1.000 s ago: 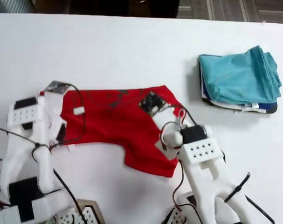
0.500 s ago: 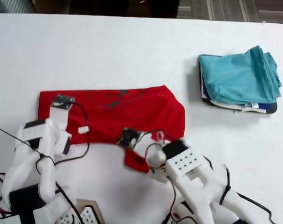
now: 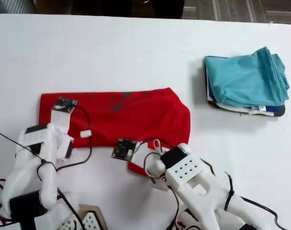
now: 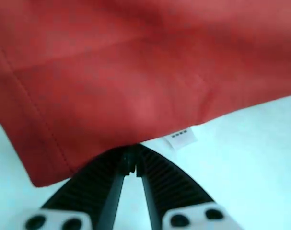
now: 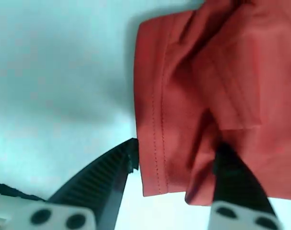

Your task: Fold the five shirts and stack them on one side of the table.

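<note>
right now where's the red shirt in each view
High view: red shirt flat on the white table, left of the folded stack.
Left wrist view: red shirt spreads beyond the shut left pincer.
Right wrist view: its folded edge lies inside the open right pincer.
Shared landmark: the white table under it.

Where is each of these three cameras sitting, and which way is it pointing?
High view: fixed above the table, looking down on shirt, stack, left arm and right arm.
Left wrist view: on the left wrist, looking along the left gripper, shut on the shirt's edge.
Right wrist view: on the right wrist, looking past the open right gripper astride a shirt fold.
Shared: all three show the shirt.
</note>
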